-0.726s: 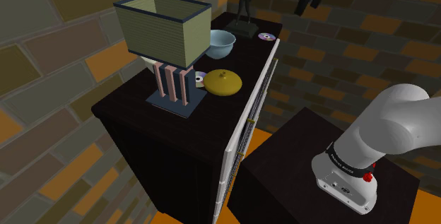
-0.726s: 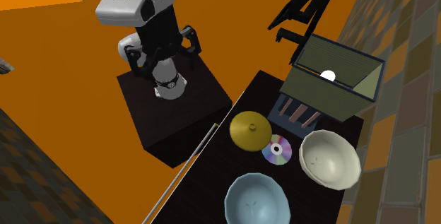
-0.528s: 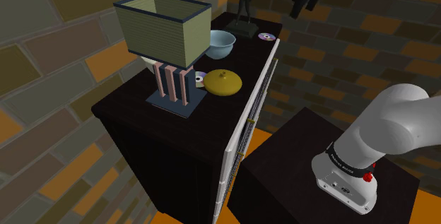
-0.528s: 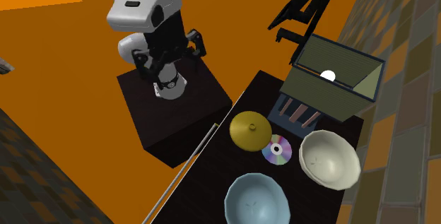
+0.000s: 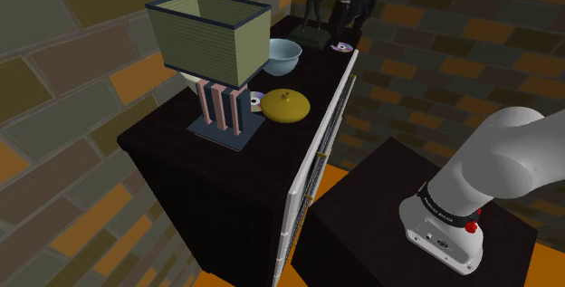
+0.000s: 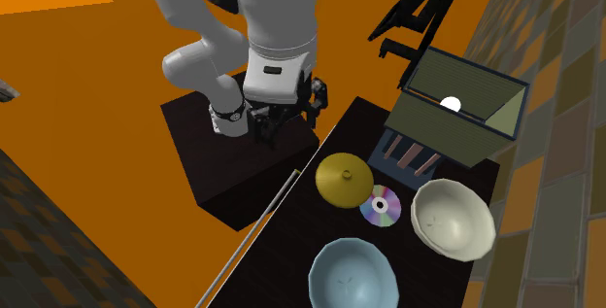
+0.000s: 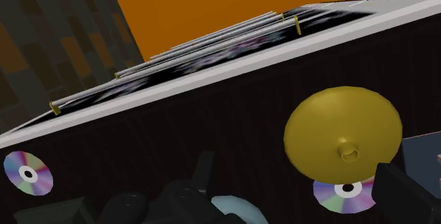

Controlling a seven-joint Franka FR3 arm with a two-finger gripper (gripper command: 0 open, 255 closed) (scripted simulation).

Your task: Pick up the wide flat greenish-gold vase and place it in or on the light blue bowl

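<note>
You have it all left: the vase (image 5: 286, 105) lies ungrasped on the surface (image 5: 167, 140), apart from the bowl (image 5: 284, 54); your pincer's (image 6: 278, 129) state I cannot tell

A dark cabinet top (image 5: 163, 140) is carrying a square-shaded olive lamp (image 5: 210, 41) on pink columns, a flat greenish-gold vase (image 5: 286, 105) beside a shiny disc (image 5: 254, 100), a light blue bowl (image 5: 283, 54), a cream bowl (image 6: 452, 219), a dark figurine (image 5: 313, 4) and a second disc (image 5: 341, 47) near the edge.

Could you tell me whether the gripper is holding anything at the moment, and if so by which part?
Nothing is held: the gripper hangs in the air, apart from the greenish-gold vase, which lies on the dark cabinet top.
</note>
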